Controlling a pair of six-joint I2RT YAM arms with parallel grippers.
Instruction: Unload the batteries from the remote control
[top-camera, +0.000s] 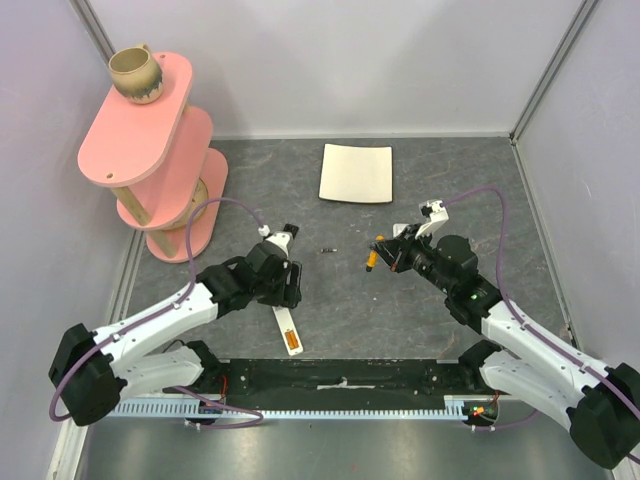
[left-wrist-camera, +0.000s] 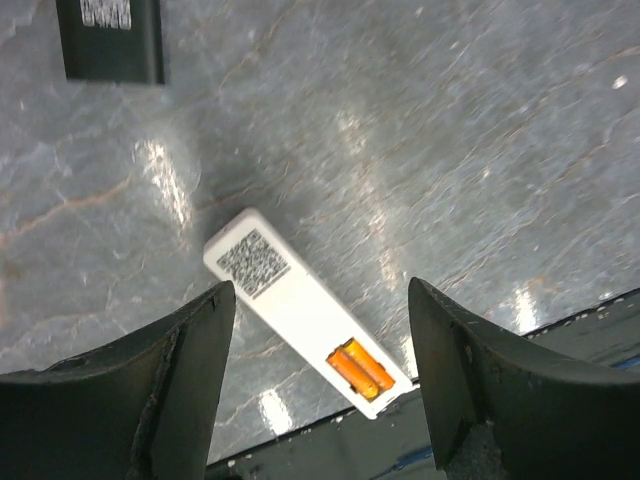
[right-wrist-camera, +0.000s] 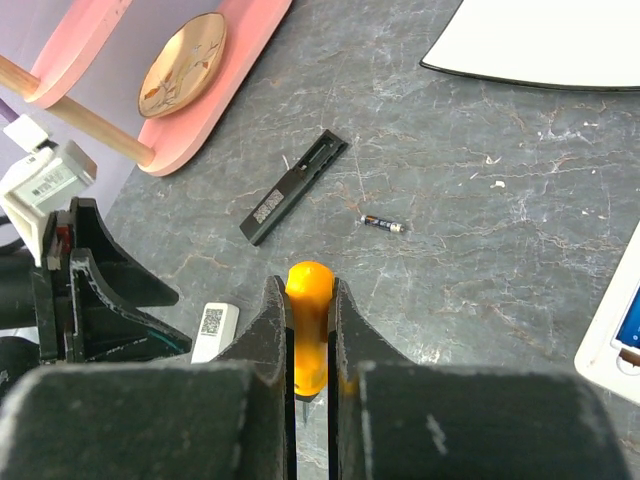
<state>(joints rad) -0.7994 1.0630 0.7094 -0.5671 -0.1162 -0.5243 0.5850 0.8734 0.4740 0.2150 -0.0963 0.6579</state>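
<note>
**Pin the remote, then lever the first cell out**

The remote control (left-wrist-camera: 300, 320) lies flat on the desk (left-wrist-camera: 480, 130), with its label end away from the near edge and its open bay toward it; both orange batteries (left-wrist-camera: 358, 368) sit side by side in that bay, neither lifted. The step in hand, as I judge it, is levering out the first cell.

The left tool (left-wrist-camera: 318, 290) hangs above the remote with its jaws spread wide, one finger to each side, gripping nothing; lowering it to clamp the white body across its width, clear of the bay, would stop the bar sliding under a push.

The right tool (right-wrist-camera: 308, 290) is pressed together on what seems a small orange-handled screwdriver (right-wrist-camera: 308, 320), tip pointing down; it sits over the middle of the desk, well apart from the remote; it would need to come toward the near edge, set the tip under one cell's end, and lever gently so the cell does not spring away.

The left arm (top-camera: 160, 325) reaches forward, wrist bent down over the remote; the right arm (top-camera: 520, 330) stretches inward, wrist nearly level.

A flat black bar (right-wrist-camera: 295, 187) and a small dark cylinder (right-wrist-camera: 383, 224) lie farther out, apart from both tools.
</note>
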